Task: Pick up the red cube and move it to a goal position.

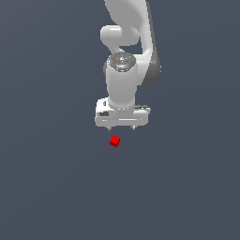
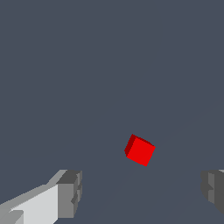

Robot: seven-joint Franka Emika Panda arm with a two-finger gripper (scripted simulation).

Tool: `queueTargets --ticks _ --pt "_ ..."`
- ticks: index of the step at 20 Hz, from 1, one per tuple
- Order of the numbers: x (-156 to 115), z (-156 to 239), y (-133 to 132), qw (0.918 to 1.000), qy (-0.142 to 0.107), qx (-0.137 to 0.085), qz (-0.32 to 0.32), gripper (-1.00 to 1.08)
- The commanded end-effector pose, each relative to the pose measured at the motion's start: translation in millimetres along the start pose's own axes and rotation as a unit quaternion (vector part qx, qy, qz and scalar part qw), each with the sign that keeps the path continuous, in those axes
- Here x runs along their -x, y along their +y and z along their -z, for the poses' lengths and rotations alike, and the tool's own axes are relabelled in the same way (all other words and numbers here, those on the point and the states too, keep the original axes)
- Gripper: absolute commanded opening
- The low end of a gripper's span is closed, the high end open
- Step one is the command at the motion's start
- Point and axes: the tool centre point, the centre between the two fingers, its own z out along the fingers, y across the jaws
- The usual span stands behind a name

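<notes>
The Panda arm's gripper hung spread wide and empty above the red cube, which lay on the grey floor, rotated against the fingers. A clean grasp likely required centring, wrist alignment, then descent.

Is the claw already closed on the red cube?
No: in the wrist view the red cube sits untouched on the floor, with the claw fingers spread wide apart.
</notes>
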Motion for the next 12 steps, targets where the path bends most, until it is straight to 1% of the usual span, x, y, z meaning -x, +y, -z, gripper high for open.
queueTargets --ticks 1,7,12 --pt "0.0 0.0 0.0 1.0000 0.000 0.000 0.000 1.00" --pt "1.5 -10.8 2.7 0.9999 0.000 0.000 -0.015 1.00" --pt "5.5 -36.6 9.1 0.9987 -0.002 0.001 -0.052 1.00"
